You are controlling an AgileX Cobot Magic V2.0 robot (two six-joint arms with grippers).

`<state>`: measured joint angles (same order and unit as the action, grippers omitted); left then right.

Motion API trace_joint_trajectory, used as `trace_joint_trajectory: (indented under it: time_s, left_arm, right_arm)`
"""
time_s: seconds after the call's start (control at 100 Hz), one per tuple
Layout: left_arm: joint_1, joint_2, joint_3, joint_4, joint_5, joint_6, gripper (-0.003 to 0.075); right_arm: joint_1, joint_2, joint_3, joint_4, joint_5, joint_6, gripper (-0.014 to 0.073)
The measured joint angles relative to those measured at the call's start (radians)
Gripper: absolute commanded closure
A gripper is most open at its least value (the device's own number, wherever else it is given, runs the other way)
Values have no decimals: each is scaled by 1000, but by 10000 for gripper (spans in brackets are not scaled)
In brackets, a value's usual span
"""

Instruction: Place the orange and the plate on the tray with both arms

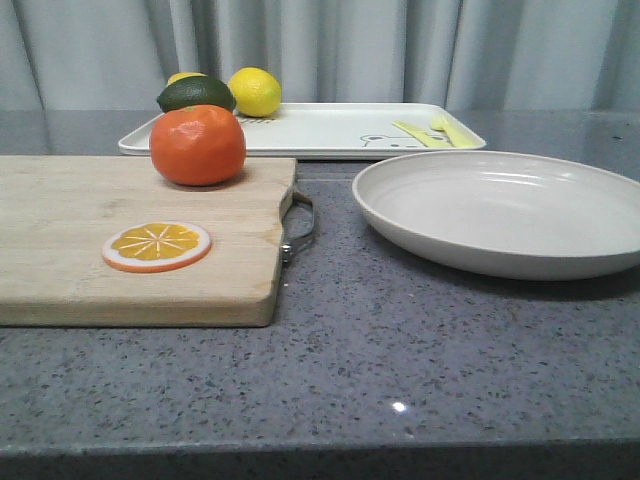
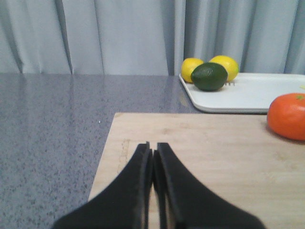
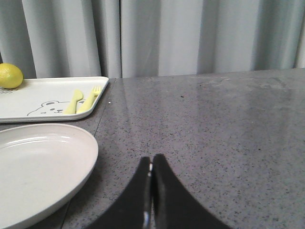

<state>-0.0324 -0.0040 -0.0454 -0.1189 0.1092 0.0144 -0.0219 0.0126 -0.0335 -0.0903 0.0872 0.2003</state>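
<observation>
Left claw (image 2: 152,151) pinched closed, empty, over the cutting board (image 1: 60,215); right claw (image 3: 151,164) likewise beside the plate (image 1: 500,212). Orange (image 1: 197,144) centre-left, tray (image 1: 320,130) behind. Nothing grasped yet: both must open and reach.

A wooden cutting board (image 1: 140,240) lies on the grey speckled tabletop (image 1: 420,350), with a metal handle (image 1: 300,225) at its right end and a flat orange slice (image 1: 157,246) on top. Farther back sit two lemons (image 1: 255,91) and a dark green lime (image 1: 196,94), close together. A yellow fork (image 1: 452,130) and knife (image 1: 420,134) lie side by side, and grey curtains (image 1: 400,50) hang behind.
</observation>
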Motion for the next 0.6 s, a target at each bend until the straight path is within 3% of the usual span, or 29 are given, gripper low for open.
trace_joint_trajectory:
  time_s: [0.6]
  left_arm:
    - [0, 379, -299, -11, -24, 0, 739]
  right_arm:
    - [0, 409, -276, 0, 58, 0, 655]
